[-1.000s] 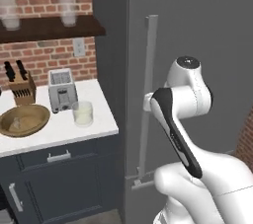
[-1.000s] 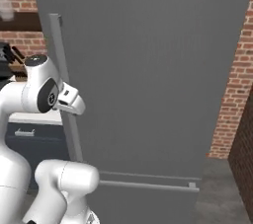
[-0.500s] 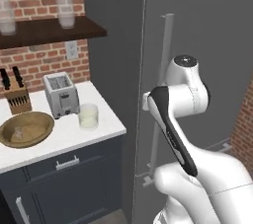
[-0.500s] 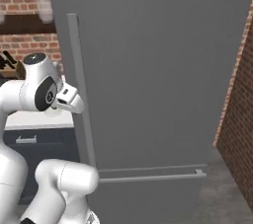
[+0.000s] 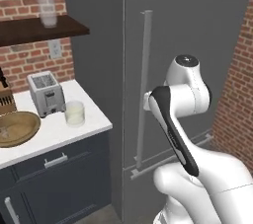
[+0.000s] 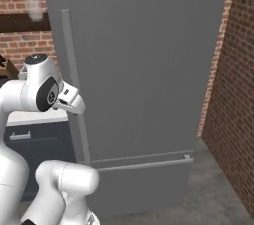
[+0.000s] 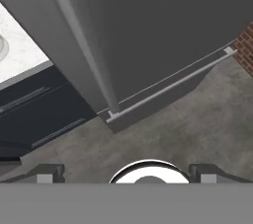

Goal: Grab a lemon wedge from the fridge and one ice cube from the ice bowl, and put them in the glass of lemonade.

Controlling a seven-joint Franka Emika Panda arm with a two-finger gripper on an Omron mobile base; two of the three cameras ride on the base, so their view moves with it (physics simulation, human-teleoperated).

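Gripper hangs open and empty before the shut fridge, whose heavy, stiff door is likely best pulled by its long smooth bar handle, gripped squarely near mid-height so the fingers don't slip.

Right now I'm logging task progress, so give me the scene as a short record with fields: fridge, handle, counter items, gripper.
fridge: fridge, dark grey, door shut
handle: long vertical bar handle at the door's left edge, untouched
glass of lemonade: glass of lemonade on the white counter, right of the toaster
ice bowl: ice bowl, left of the glass
gripper: gripper, open, empty, pointing down at the fridge's base
lemon wedge: hidden
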